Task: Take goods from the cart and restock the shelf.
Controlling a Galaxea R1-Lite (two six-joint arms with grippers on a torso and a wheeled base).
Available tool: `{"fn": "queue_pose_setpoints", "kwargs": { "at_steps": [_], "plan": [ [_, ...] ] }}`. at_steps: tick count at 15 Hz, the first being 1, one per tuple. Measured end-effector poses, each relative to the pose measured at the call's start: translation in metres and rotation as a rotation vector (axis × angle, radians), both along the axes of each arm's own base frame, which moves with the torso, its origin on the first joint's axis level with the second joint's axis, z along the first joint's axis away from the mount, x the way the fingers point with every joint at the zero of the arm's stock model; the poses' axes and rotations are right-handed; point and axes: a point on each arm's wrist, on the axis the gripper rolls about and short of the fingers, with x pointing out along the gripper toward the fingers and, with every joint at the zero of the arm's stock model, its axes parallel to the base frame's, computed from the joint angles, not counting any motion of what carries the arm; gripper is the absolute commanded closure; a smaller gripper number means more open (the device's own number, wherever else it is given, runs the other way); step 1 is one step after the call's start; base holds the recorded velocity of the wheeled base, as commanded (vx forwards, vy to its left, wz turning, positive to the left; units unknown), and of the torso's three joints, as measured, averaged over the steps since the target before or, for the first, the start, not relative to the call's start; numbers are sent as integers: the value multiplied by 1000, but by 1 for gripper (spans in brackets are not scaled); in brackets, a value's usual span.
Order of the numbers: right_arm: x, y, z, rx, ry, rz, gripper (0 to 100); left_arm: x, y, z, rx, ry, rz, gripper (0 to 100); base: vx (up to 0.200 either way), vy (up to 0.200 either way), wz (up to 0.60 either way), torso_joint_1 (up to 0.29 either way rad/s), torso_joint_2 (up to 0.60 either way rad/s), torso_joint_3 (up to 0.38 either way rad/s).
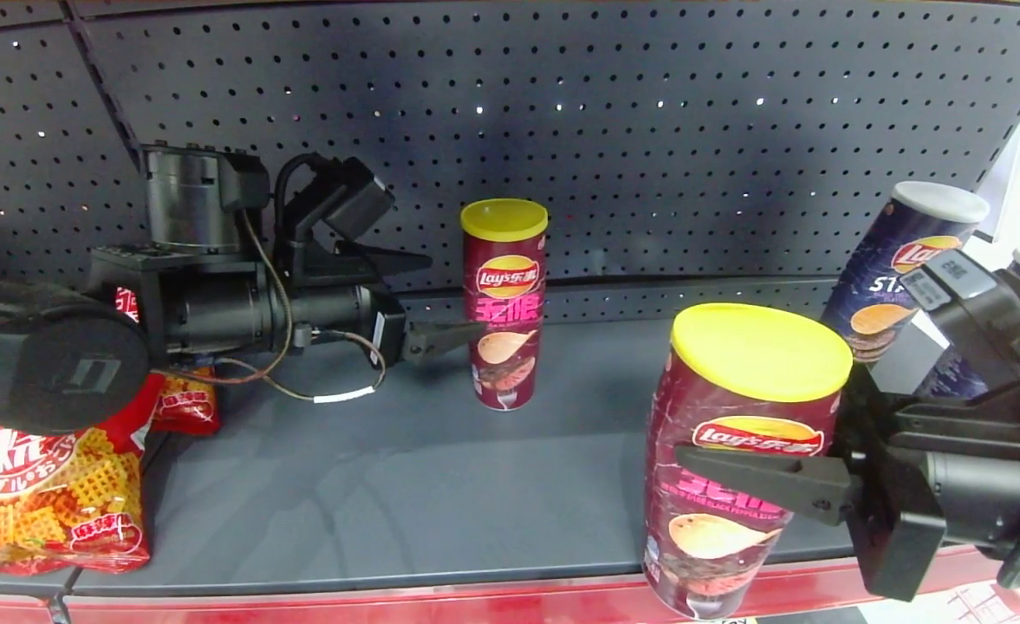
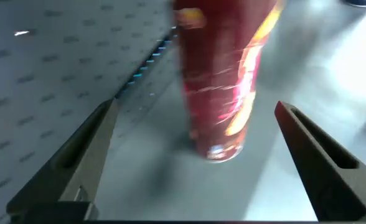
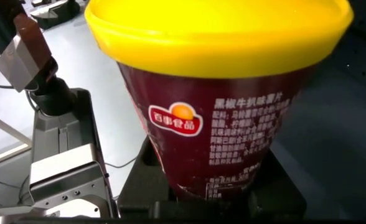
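Shelf: rear can upright, lid up

Logo, pink characters on maroon can; white characters on snack bag.

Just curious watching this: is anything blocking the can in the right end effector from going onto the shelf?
Nothing visible. The held chip can faces bare shelf; the other maroon can stands farther back, a blue can off to the right.

Left arm extended horizontally at far left, pointing right; left gripper jaws spread wide. Right arm at near right; right gripper jaws clamped on red chip can.
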Motion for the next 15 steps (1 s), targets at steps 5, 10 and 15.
{"fn": "queue_pose_setpoints", "kwargs": {
  "at_steps": [5,10,15],
  "plan": [
    [5,1,-1,-4,6,-10,100,22,-21,-6,-3,4,-46,0,0,0,0,0,0,0],
    [9,1,1,0,1,-20,100,47,-44,-14,-14,-7,-108,0,0,0,0,0,0,0],
    [14,4,1,-5,7,-25,100,66,-59,-22,-24,-16,-127,100,0,0,0,0,0,0]
  ]
}}
